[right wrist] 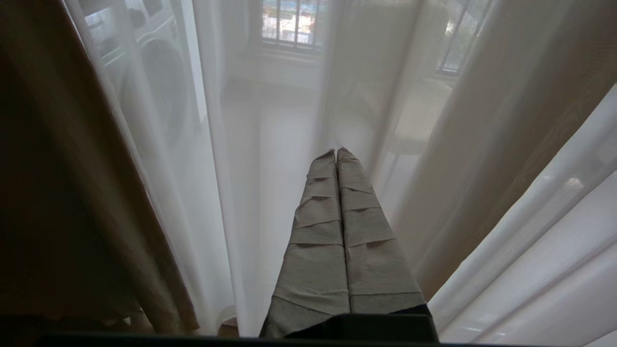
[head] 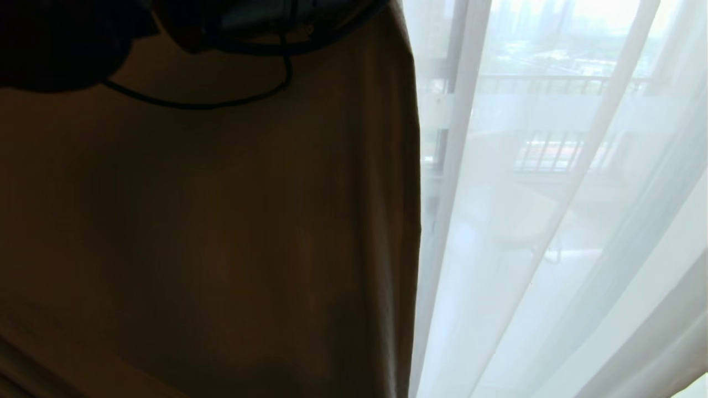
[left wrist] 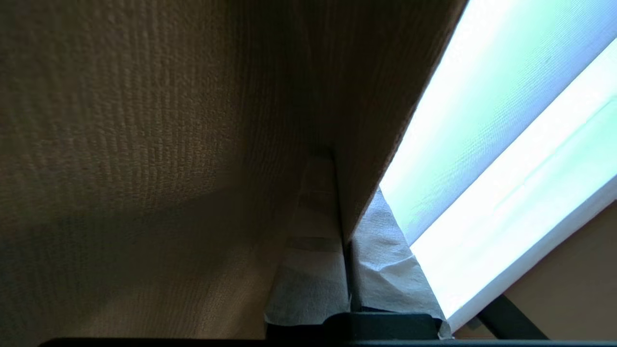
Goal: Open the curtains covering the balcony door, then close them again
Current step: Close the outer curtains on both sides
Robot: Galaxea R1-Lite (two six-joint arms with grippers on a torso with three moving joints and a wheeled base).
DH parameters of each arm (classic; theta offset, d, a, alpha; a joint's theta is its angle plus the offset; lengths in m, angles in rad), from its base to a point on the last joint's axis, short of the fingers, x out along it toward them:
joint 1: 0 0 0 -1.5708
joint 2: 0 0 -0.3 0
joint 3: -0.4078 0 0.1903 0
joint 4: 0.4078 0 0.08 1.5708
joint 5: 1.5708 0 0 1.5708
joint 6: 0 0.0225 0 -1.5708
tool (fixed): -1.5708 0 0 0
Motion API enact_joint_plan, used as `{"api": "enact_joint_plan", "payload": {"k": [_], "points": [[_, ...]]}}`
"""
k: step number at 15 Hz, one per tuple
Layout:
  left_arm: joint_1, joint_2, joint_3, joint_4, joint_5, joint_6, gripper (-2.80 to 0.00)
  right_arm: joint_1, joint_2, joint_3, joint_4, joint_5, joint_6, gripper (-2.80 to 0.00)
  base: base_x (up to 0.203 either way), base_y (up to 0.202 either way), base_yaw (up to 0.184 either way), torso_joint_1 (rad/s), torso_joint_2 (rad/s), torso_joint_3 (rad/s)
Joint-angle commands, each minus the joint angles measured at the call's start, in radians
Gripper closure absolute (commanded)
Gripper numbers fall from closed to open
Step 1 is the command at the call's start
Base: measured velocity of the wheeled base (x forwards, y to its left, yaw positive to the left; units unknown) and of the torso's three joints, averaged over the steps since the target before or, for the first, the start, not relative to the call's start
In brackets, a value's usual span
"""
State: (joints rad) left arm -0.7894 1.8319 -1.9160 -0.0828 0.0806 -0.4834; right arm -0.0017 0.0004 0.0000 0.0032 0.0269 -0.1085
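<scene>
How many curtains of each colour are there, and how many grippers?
Tan drape: 1, its edge pinched in the left gripper.
White sheer: 1, in front of the right gripper, which is shut on nothing.
Grippers: 2.
Total: 4.

The heavy beige-tan drape (head: 221,221), finely ribbed, hangs across the left half of the head view, its straight edge meeting the white sheers (head: 553,249), which fall in soft folds over the black-framed balcony door (head: 442,149).

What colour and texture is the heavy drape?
Beige-tan drape with fine ribbing, clearest in the left wrist view.
</scene>
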Motion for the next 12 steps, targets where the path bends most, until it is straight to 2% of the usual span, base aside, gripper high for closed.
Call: {"api": "enact_joint_plan", "payload": {"k": [1,12], "points": [[-0.018,0.019,-0.007,0.000,0.001,-0.003,0.00,0.000,0.000,0.000,0.000,0.001,0.000,0.00,0.000,0.000,0.000,0.000,0.00,0.000],[-0.097,0.068,-0.046,0.000,0.001,-0.003,0.00,0.000,0.000,0.000,0.000,0.001,0.000,0.00,0.000,0.000,0.000,0.000,0.00,0.000]]}}
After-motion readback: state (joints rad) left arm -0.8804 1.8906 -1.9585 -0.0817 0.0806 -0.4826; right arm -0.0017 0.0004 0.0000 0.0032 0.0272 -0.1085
